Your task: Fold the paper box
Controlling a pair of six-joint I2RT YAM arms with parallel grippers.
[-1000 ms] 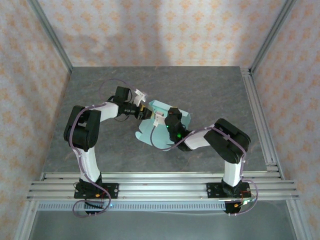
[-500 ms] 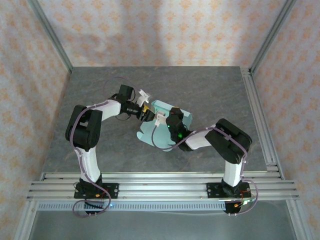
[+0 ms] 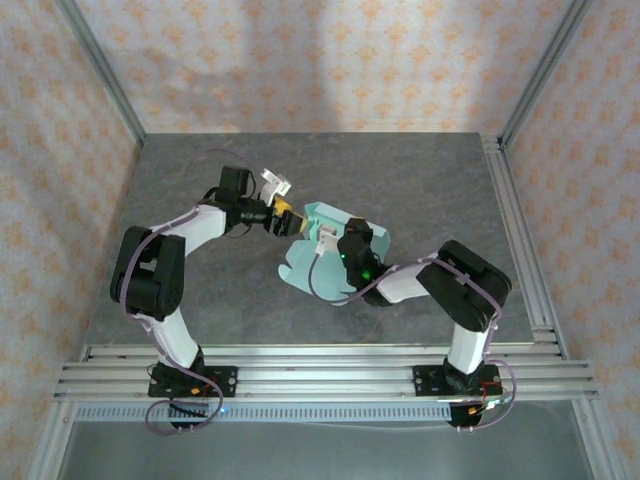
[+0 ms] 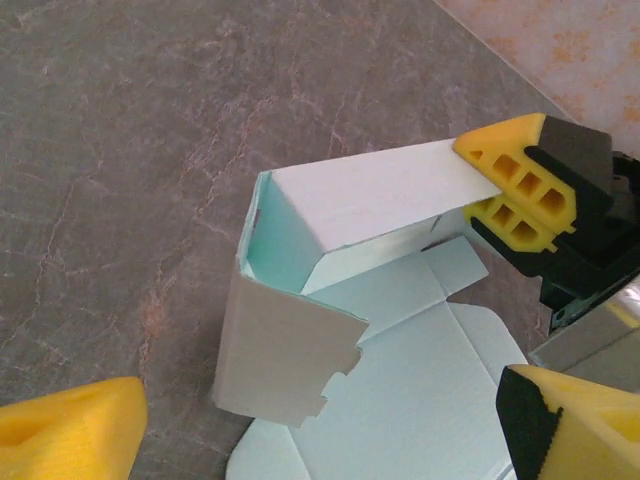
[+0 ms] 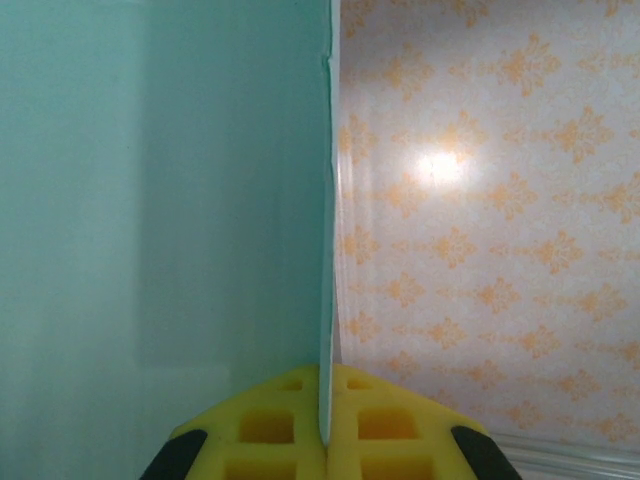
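Note:
The paper box (image 3: 345,232) is pale mint card, partly folded, in the middle of the table. In the left wrist view its base sheet (image 4: 410,400) lies flat, one long wall (image 4: 380,190) stands up, and a notched side flap (image 4: 270,350) stands at the left end. My right gripper (image 4: 505,180) is shut on the top edge of that long wall; in its own wrist view the card edge (image 5: 326,300) runs between the closed yellow pads (image 5: 270,430). My left gripper (image 3: 288,222) is open at the box's left end, its fingertips (image 4: 70,430) wide apart and touching nothing.
The table (image 3: 200,300) is dark grey stone-patterned. Aluminium rails (image 3: 320,370) run along the near edge and another rail (image 3: 520,240) down the right side. Patterned walls (image 3: 330,60) and frame posts close off the back and sides.
The left gripper opened wider and rose straight up, with its arm swinging left. The right gripper kept its hold on the raised wall.

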